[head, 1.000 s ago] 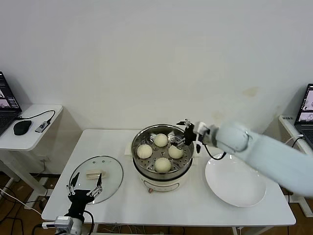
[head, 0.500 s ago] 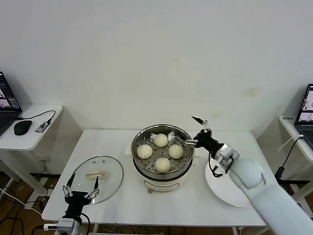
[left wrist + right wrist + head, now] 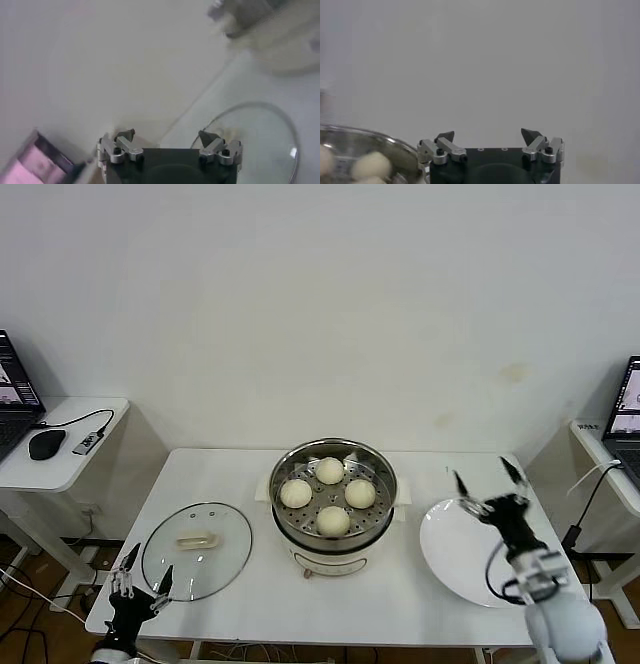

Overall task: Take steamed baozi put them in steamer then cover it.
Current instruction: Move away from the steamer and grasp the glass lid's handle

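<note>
Several cream-white baozi (image 3: 333, 521) lie on the perforated tray inside the shiny steamer (image 3: 383, 502) at the table's middle. Some baozi (image 3: 370, 164) and the steamer rim (image 3: 365, 136) show in the right wrist view. The glass cover (image 3: 226, 561) with its cream handle (image 3: 197, 539) rests flat on the table left of the steamer. My left gripper (image 3: 146, 569) stands open and empty at the front left table edge, near the cover (image 3: 265, 145). Over the white plate, right of the steamer, my right gripper (image 3: 487, 477) is open and empty.
A white plate (image 3: 470, 569) lies to the right of the steamer, bare. A side table (image 3: 60, 469) at far left holds a mouse (image 3: 45, 444) and a laptop. Another laptop sits at the far right edge. A white wall runs behind the table.
My right arm has drawn back from the steamer's rim to the right, over the plate. The left gripper has sunk back toward the front left edge, off the cover.
</note>
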{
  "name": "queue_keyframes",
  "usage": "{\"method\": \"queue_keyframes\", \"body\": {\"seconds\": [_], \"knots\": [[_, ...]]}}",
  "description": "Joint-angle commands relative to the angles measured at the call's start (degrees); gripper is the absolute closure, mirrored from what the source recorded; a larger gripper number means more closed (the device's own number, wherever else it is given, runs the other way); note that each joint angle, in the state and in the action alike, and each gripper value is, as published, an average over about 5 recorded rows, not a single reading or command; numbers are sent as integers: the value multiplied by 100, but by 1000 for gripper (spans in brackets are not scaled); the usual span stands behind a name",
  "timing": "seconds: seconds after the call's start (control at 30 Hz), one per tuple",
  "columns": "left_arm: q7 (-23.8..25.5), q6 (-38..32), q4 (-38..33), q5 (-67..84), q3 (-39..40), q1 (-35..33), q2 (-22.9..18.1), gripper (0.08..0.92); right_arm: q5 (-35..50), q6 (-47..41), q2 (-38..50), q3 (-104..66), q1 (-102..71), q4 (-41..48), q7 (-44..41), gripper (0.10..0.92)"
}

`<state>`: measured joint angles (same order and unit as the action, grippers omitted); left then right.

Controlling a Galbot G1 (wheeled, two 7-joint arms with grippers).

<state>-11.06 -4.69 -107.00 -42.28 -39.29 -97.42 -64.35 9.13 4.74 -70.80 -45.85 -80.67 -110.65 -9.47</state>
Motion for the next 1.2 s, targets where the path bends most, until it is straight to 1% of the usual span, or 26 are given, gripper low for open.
{"method": "queue_keyframes", "body": {"seconds": [0.03,0.27,0.5,0.77,1.2], "knots": [[-106,-231,1184,-2200,68,735,320,177,-195,90,-868,-1652,-1132,53,27,203],[34,-203,1748,-2231,520,1615,459,177,-466,224,-1099,-1683,-1077,82,124,203],[59,-191,2110,-2215,899,2202,482,177,-536,279,-1163,-1823,-1127,9,169,203],[69,-146,2562,-2222,1184,2626,433,177,-591,371,-1210,-1987,-1260,-68,171,203],[24,-151,2982,-2214,1380,3075,416,177,-708,425,-1285,-1979,-1287,-34,157,203]]}}
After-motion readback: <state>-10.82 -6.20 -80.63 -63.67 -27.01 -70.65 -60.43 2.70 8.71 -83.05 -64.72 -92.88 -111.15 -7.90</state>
